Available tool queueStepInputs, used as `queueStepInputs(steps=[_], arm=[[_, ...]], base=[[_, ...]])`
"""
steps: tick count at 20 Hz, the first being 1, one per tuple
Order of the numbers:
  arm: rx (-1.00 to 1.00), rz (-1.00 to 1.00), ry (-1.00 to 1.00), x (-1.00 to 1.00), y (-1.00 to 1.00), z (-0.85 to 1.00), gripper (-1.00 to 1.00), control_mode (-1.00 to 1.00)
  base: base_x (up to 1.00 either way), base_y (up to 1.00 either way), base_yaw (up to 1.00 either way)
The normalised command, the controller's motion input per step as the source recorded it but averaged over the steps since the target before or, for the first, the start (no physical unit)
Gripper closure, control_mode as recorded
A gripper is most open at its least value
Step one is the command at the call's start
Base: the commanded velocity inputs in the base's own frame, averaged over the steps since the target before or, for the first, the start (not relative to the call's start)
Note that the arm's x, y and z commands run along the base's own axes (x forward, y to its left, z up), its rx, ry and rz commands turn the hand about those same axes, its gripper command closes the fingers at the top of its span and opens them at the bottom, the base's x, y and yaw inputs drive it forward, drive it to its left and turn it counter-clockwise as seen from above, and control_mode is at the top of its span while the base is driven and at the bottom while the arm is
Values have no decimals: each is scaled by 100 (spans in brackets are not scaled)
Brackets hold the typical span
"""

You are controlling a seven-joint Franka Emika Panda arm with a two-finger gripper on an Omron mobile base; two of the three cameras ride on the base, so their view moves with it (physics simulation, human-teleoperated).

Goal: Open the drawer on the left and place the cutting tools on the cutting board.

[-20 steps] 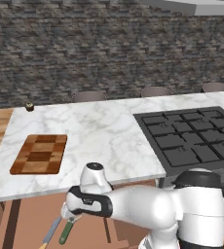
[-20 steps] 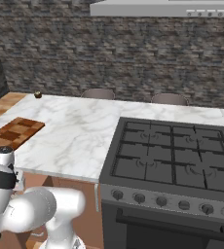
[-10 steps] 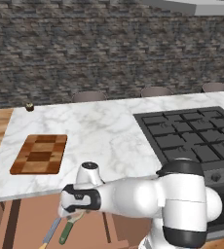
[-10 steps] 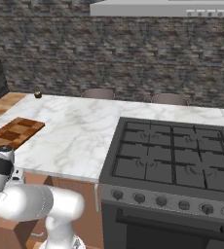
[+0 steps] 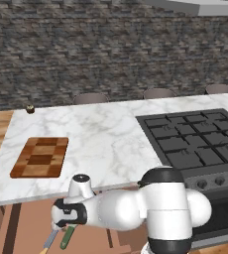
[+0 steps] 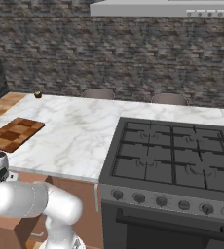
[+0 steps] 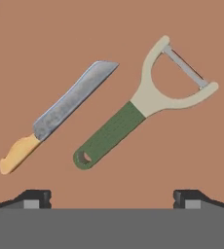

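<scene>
Open-jawed gripper (image 7: 112, 197) poised above the drawer (image 7: 46, 29) floor, gripping nothing; peeler (image 7: 138, 104) and knife (image 7: 60, 114) lying side by side mid-floor, long axes diagonal; cutting board (image 5: 40, 157) near the counter's left edge.

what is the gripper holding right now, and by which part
Nothing. The gripper is open above the drawer floor, with the knife and the peeler lying loose ahead of its fingertips.
</scene>
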Motion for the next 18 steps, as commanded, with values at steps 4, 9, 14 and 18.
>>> queueStepInputs(steps=[4, 9, 14, 18], arm=[[-2, 0, 0, -6, 13, -22, -100, -100], [-1, -1, 0, 0, 2, -18, -100, -100], [-2, 0, -2, 0, 0, -25, -100, -100], [0, 0, -2, 0, 0, -18, -100, -100]], base=[[0, 0, 0], [0, 0, 0], [0, 0, 0], [0, 0, 0]])
